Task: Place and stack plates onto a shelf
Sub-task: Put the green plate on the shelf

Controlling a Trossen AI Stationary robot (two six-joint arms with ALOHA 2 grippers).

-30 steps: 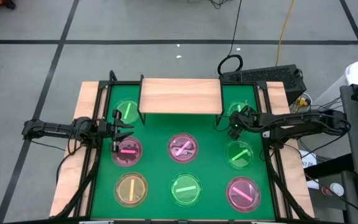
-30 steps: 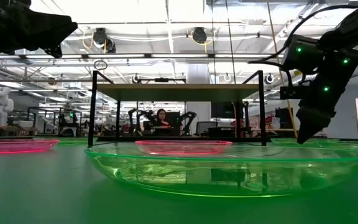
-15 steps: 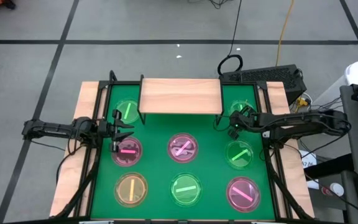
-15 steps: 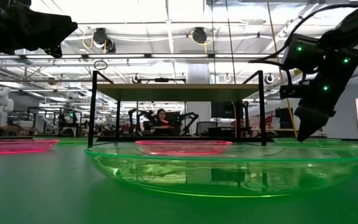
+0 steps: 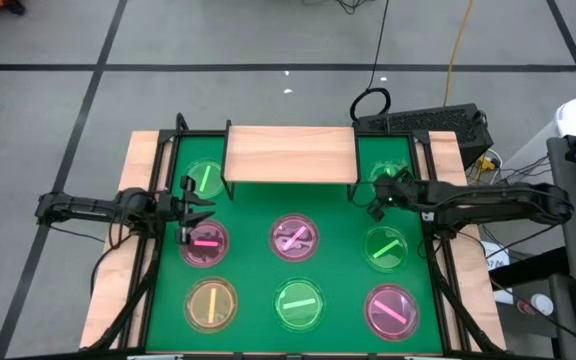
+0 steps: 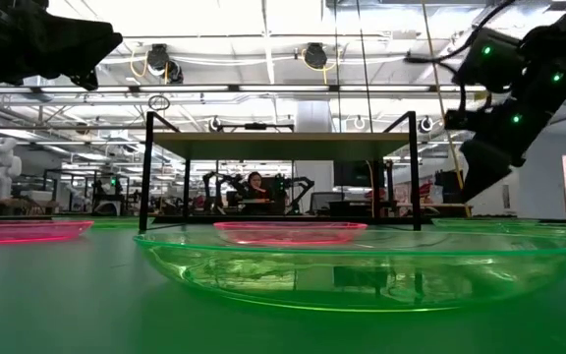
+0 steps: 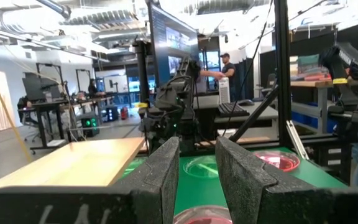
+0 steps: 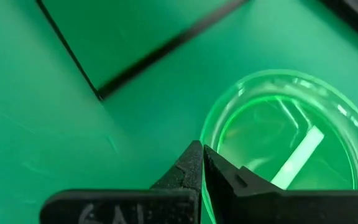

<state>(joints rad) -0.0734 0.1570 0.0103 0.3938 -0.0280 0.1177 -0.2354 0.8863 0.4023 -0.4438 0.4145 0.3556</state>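
The right hand, fingers pinched together at the rim of the green plate at three o'clock of the bare shelf, seemed to be grasping; reopening would follow. The left hand waited part-open over a pink plate.

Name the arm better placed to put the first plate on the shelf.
Right, probably. The right gripper is shut at the rim of a green plate lying beside the shelf, though a grip is unconfirmed. The left gripper hangs open above a pink plate, holding nothing.
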